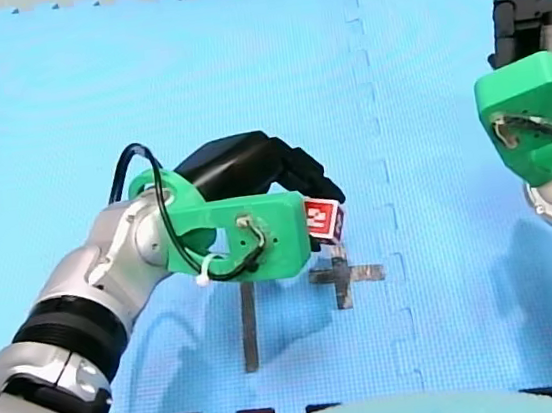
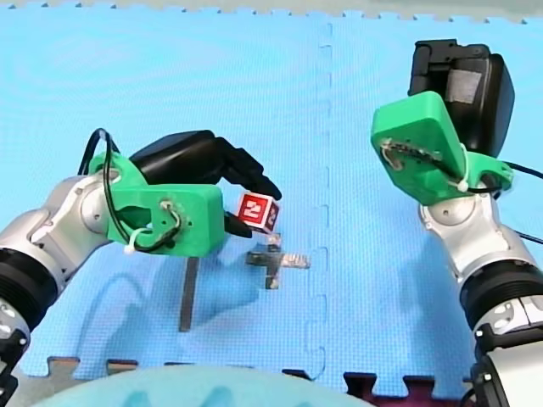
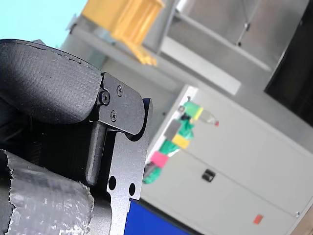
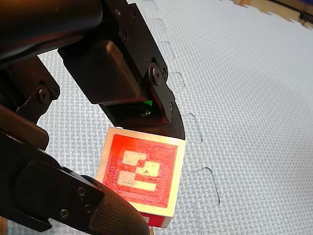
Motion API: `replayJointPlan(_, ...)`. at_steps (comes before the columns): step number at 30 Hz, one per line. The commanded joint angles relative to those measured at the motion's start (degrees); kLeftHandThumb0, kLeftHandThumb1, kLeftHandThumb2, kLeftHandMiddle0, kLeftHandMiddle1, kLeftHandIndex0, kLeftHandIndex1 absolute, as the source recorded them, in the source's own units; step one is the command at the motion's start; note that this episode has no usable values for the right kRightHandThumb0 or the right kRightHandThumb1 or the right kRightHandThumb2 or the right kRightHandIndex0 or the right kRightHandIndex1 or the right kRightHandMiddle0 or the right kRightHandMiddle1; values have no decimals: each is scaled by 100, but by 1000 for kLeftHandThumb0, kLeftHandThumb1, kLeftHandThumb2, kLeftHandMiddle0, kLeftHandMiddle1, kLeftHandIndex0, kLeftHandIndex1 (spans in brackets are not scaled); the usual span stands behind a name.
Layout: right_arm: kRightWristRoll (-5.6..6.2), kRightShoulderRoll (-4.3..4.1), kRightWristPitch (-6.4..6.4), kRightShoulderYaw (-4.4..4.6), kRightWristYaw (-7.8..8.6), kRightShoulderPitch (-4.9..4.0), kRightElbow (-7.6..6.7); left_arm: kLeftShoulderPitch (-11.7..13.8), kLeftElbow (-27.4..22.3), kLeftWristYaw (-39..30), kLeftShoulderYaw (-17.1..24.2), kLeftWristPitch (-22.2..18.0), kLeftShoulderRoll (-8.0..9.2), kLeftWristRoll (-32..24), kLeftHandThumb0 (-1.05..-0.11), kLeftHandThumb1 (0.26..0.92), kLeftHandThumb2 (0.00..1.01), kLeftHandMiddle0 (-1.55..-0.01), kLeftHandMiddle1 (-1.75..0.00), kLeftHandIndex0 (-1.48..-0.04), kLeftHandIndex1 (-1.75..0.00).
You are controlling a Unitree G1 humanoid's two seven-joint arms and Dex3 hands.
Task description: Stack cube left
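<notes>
At centre, the left hand [image 2: 212,165] grips the cube [image 2: 259,212] just above a tape cross [image 2: 278,261] on the mat [image 2: 170,68]. The right hand [image 2: 458,80] is at upper right, and its state cannot be told.

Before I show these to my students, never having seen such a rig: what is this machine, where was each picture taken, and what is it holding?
This is a humanoid robot with two arms, each ending in a three-finger hand. Two pictures come from cameras in its head, looking down at a blue foam mat. There its left hand holds a red cube with a white pattern, near a grey tape cross on the mat; a grey tape strip lies beside the cross. The right hand is raised over the mat's right side. The other two pictures come from wrist cameras. The second wrist view shows the same cube between dark fingers, so it is the left hand's. The first wrist view looks off at a grey cabinet.
</notes>
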Motion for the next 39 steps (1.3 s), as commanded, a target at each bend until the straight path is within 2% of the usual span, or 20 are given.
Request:
replayJointPlan(1, 7, -39, -16, -13, -6, 26, -74, -41, 8, -32, 7, 13, 40, 5, -471, 759, 0, -1036, -1746, -1333, -2)
replayJointPlan(5, 7, -35, 23, -18, -3, 9, -134, -44, -32, -76, 8, 18, 67, 3, -474, 757, 0, -1035, -1746, -1334, -2)
replayJointPlan(8, 3, -21, 0, -20, -29, -15, -137, -36, -38, -91, 9, 24, 64, -2, -475, 757, 0, -1034, -1746, -1334, -2)
replayJointPlan(17, 22, 13, -18, -34, -49, -29, -150, -66, 75, -207, -14, 36, -58, -20, -474, 755, 0, -1035, -1746, -1335, -2)
replayJointPlan(25, -2, -21, 93, -39, -97, -36, -195, -90, 187, -180, -39, 30, -111, 14, -464, 752, 0, -1039, -1746, -1343, -5)
replayJointPlan(32, 28, -15, 109, -57, -60, -26, -251, -89, 251, -216, -65, 182, -232, 20, -456, 753, 0, -1037, -1746, -1370, -18)
replayJointPlan(39, 14, -8, 127, -52, -73, -26, -244, -42, 268, -447, -6, 277, -338, -113, -441, 754, 1, -1051, -1746, -1400, -34)
